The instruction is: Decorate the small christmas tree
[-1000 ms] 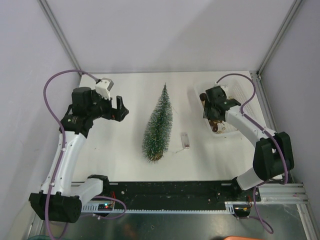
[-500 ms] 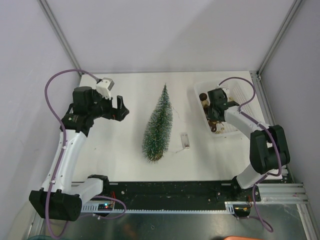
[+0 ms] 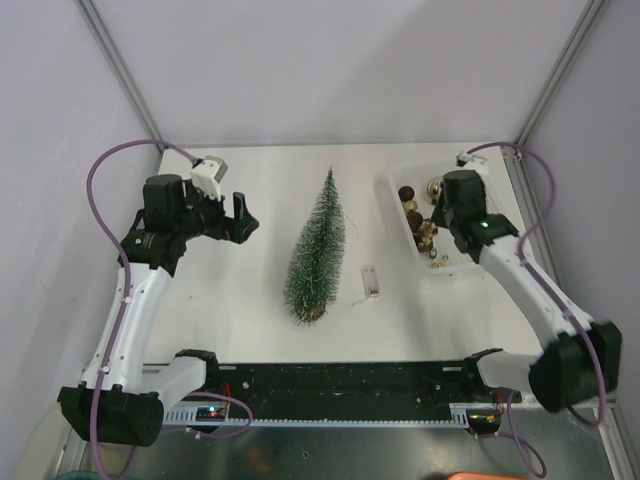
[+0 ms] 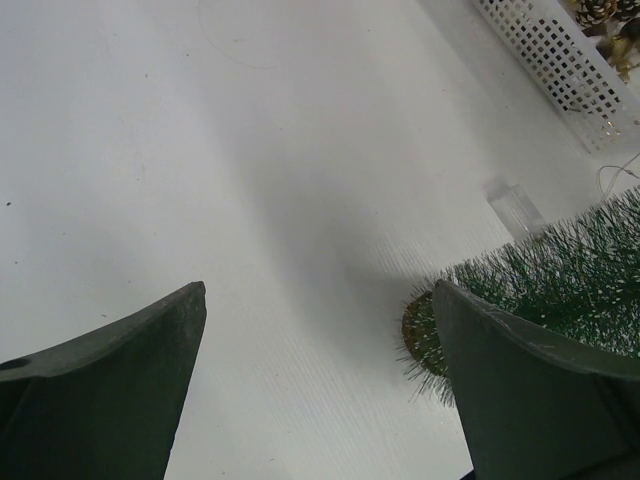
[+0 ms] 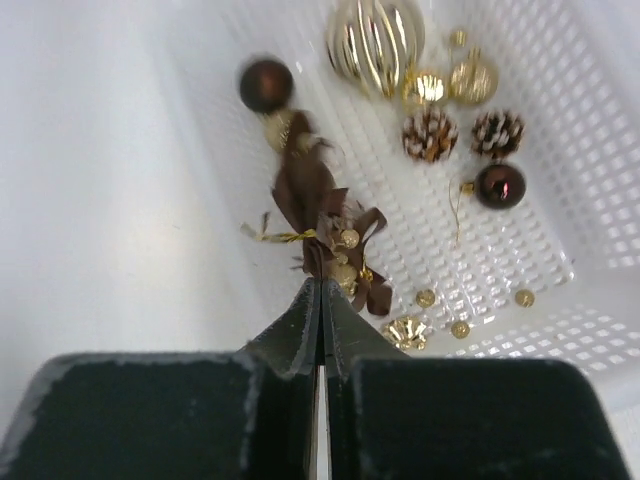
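Right gripper (image 5: 320,285) jaws pinched the brown bow (image 5: 305,195) over the basket (image 5: 600,150); left gripper (image 4: 318,290) jaws gaped, empty. Only the top view showed the whole small christmas tree (image 3: 317,245).

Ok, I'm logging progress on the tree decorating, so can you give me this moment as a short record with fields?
tree: small christmas tree lies on its side, base toward the arms, no ornaments seen on it
left gripper: open, holding nothing, left of the tree
right gripper: fingers shut on brown bow, over the white basket
basket contents: baubles, pinecones
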`<state>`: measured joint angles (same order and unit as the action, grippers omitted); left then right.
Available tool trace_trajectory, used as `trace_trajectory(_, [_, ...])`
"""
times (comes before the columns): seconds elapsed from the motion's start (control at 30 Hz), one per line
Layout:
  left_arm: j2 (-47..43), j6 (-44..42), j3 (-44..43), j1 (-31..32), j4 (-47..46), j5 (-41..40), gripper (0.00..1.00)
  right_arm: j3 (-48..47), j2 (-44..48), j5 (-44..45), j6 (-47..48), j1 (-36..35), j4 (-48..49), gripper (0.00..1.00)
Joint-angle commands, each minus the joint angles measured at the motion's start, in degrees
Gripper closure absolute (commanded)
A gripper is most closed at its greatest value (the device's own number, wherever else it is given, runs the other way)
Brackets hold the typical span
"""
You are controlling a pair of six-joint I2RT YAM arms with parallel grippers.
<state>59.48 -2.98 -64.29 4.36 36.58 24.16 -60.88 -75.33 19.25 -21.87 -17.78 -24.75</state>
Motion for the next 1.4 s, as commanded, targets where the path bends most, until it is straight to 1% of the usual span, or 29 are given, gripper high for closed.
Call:
trace_trajectory(0.0, [-2.4,0.1,0.4,-0.5,-0.9,2.2,0.00,-4.5,11.4,0.4,2.3,-1.6,-3.5,1.00])
trace_trajectory(0.17, [-3.5,0.6,0.3,-0.4,-0.9,3.9,0.00,-9.2,21.6,-3.9,4.3,-7.1,-7.5,1.00])
trace_trajectory(0.33, [-3.7,1.1,0.2,-0.5,-0.8,4.7,0.00,-11.9,30.4,-9.6,5.1,-11.8,-6.7,1.00])
trace_trajectory(0.5, [-4.1,1.5,0.1,-0.5,-0.9,5.5,0.00,-14.4,34.9,-23.5,4.6,-12.6,-2.7,1.00])
trace_trajectory(0.7, [-4.9,1.7,0.1,-0.5,-0.8,5.7,0.00,-18.8,34.2,-39.5,1.6,-12.7,1.8,1.00])
trace_trajectory(0.8, [-5.3,2.0,0.1,-0.4,-0.9,6.2,0.00,-20.4,33.5,-45.6,-0.3,-12.7,4.8,1.00])
trace_trajectory(0.93, [-5.6,2.4,-0.1,-0.4,-0.8,7.5,0.00,-22.3,32.0,-51.6,-2.9,-12.7,9.0,1.00])
trace_trajectory(1.03, [-6.1,2.5,-0.2,-0.5,-0.9,9.7,0.00,-22.7,30.6,-54.7,-4.5,-12.7,12.0,1.00])
trace_trajectory(1.2, [-7.7,1.8,-0.2,-0.4,-1.3,17.0,0.00,-22.3,28.5,-58.0,-6.1,-13.6,16.3,1.00])
trace_trajectory(1.27, [-7.3,2.1,-0.6,-0.4,-1.4,16.9,0.00,-22.4,27.2,-57.7,-5.3,-15.4,17.1,1.00])
trace_trajectory(1.37, [-6.7,2.3,-1.1,-0.5,-1.4,16.1,0.00,-23.7,24.4,-54.6,-0.7,-21.4,15.0,1.00])
